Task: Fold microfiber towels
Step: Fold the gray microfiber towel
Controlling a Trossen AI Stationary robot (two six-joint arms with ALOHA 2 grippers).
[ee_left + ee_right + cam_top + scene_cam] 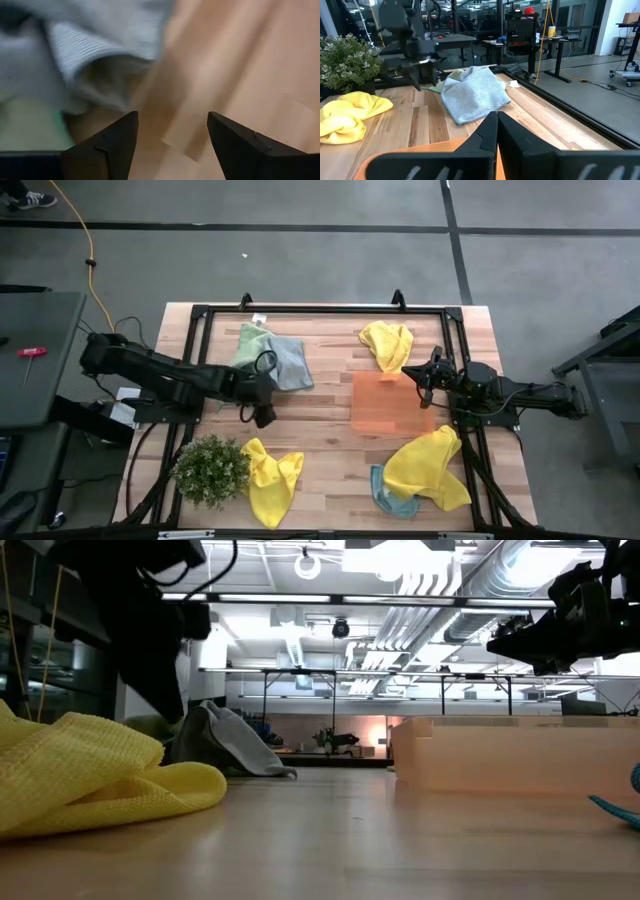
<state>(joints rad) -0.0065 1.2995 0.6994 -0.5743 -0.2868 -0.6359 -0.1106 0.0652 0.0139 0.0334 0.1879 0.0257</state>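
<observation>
A grey-blue towel point(288, 364) lies crumpled at the table's far left, partly on a pale green towel point(248, 343). My left gripper point(264, 416) hangs open just on the near side of them, pointing steeply down; in its wrist view the gripper point(172, 137) has only bare wood between its fingers, with the grey-blue towel point(95, 50) just beyond them. Yellow towels lie at the far right point(387, 344), near left point(271, 482) and near right point(430, 467), the last on a teal towel point(392, 500). My right gripper point(425, 376) waits shut, level, at the right.
An orange see-through box stands right of centre. A potted plant point(212, 470) stands at the near left corner. A black frame point(320, 309) runs around the table's edges. Bare wood shows in the middle, between the left gripper and the box.
</observation>
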